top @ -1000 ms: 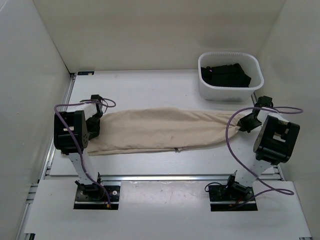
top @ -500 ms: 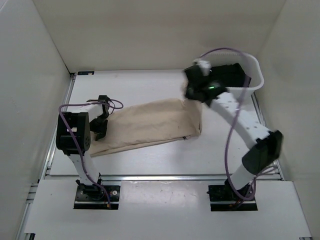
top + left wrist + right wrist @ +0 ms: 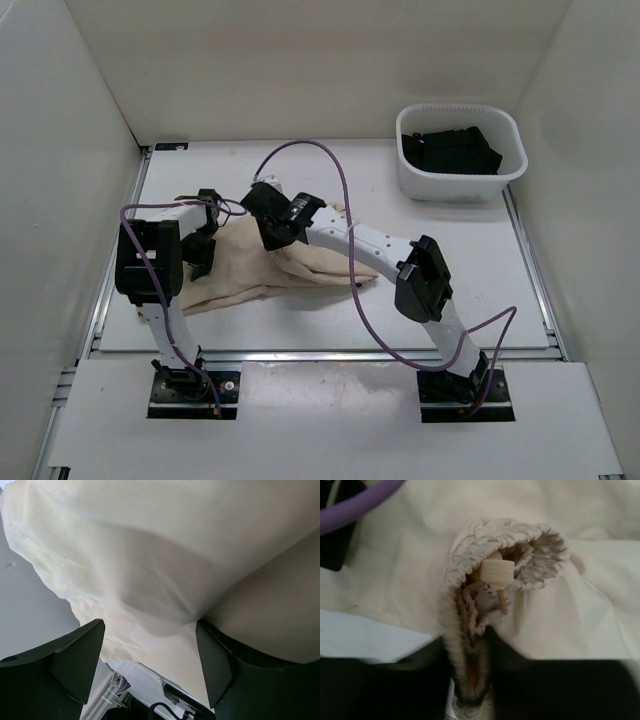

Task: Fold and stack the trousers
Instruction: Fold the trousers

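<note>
The whole setup sat inside a plain off-white booth, with walls [image 3: 300,60] closing in at 9, 12 and 3 o'clock. The white table [image 3: 480,290] was evenly lit, no harsh shadows, with metal rails along its 6 and 9 o'clock edges. Up around 1 o'clock was a white plastic bin [image 3: 460,185] with dark clothes [image 3: 450,148] in it.
</note>
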Available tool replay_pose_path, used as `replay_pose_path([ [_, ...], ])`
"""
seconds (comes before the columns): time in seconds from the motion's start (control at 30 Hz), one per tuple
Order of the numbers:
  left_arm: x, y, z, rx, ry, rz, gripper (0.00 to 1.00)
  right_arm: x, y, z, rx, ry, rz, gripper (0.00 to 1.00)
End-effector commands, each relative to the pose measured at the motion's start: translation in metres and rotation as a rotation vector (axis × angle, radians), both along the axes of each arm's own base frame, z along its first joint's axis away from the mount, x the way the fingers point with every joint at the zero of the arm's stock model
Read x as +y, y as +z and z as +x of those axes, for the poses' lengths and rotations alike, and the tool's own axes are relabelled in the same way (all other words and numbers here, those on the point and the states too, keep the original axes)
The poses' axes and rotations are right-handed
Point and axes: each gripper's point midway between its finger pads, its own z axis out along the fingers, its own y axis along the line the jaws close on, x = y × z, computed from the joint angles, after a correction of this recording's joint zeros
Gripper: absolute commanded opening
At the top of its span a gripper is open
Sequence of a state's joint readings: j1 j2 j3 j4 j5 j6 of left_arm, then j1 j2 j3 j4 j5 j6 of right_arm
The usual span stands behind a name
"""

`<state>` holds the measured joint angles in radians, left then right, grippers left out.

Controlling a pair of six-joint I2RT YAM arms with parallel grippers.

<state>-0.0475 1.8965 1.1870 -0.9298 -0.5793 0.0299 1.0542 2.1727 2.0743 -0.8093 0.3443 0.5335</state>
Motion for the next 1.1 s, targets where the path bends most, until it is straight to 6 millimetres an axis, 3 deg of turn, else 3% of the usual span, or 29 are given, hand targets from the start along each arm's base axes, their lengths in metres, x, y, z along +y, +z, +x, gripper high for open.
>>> replay_pose_path([
  [0.0, -0.005, -0.016, 0.014, -0.064, 0.042, -0.057, 0.85, 0.043, 0.011, -0.013, 0.052, 0.182, 0.142, 0.36],
  [0.03, -0.005, -0.014, 0.018, -0.074, 0.042, -0.058, 0.85, 0.052, 0.007, -0.016, 0.067, 0.232, 0.157, 0.64],
  [0.1, -0.001, -0.014, 0.017, -0.075, 0.054, -0.057, 0.85, 0.074, 0.031, -0.036, 0.02, 0.403, 0.181, 0.79],
  [0.13, 0.002, -0.012, 0.019, -0.084, 0.065, -0.057, 0.85, 0.078, 0.04, -0.039, -0.007, 0.438, 0.181, 0.95],
  [0.2, 0.003, -0.009, 0.02, -0.096, 0.073, -0.068, 0.85, 0.067, 0.064, -0.042, -0.042, 0.473, 0.175, 0.99],
  [0.23, 0.003, -0.009, 0.017, -0.087, 0.074, -0.068, 0.85, 0.049, 0.095, -0.037, -0.091, 0.425, 0.197, 0.99],
  [0.3, 0.003, -0.002, 0.02, -0.113, 0.073, -0.069, 0.87, -0.008, 0.101, 0.004, -0.132, 0.148, 0.162, 0.99],
  [0.33, 0.003, -0.001, 0.017, -0.103, 0.073, -0.068, 0.87, -0.053, 0.086, 0.003, -0.092, 0.047, 0.134, 0.99],
  [0.37, 0.003, 0.004, 0.022, -0.125, 0.072, -0.069, 0.87, -0.1, 0.072, 0.029, -0.028, -0.164, 0.169, 0.99],
  [0.4, 0.003, 0.008, 0.021, -0.126, 0.072, -0.069, 0.87, -0.129, 0.055, 0.031, 0.032, -0.244, 0.179, 0.99],
  [0.43, 0.003, 0.012, 0.025, -0.138, 0.072, -0.07, 0.87, -0.143, 0.062, 0.027, 0.074, -0.253, 0.294, 0.99],
  [0.47, 0.003, 0.016, 0.022, -0.13, 0.072, -0.069, 0.87, -0.189, 0.008, 0.026, 0.185, -0.361, 0.254, 0.99],
  [0.57, 0.002, 0.029, 0.026, -0.156, 0.071, -0.079, 0.87, -0.225, -0.017, 0.03, 0.235, -0.413, 0.288, 0.99],
  [0.67, 0.002, 0.046, 0.03, -0.189, 0.07, -0.081, 0.87, -0.235, -0.035, 0.041, 0.252, -0.36, 0.275, 0.99],
  [0.73, 0.002, 0.054, 0.029, -0.191, 0.07, -0.081, 0.88, -0.228, -0.055, 0.035, 0.336, -0.315, 0.317, 0.99],
  [0.77, 0.002, 0.059, 0.03, -0.202, 0.069, -0.081, 0.88, -0.218, -0.054, 0.034, 0.364, -0.267, 0.389, 0.99],
  [0.83, 0.003, 0.067, 0.028, -0.216, 0.069, -0.072, 0.89, -0.216, -0.07, 0.028, 0.422, -0.287, 0.394, 0.99],
  [0.9, 0.013, 0.063, 0.015, -0.199, 0.103, -0.068, 0.89, -0.216, -0.088, 0.022, 0.461, -0.315, 0.4, 0.99],
  [1.0, 0.028, 0.06, -0.003, -0.187, 0.163, -0.073, 0.9, -0.214, -0.111, 0.006, 0.547, -0.352, 0.39, 0.91],
  [1.07, 0.039, 0.06, -0.008, -0.2, 0.205, -0.08, 0.9, -0.21, -0.112, 0.004, 0.569, -0.35, 0.416, 0.5],
])
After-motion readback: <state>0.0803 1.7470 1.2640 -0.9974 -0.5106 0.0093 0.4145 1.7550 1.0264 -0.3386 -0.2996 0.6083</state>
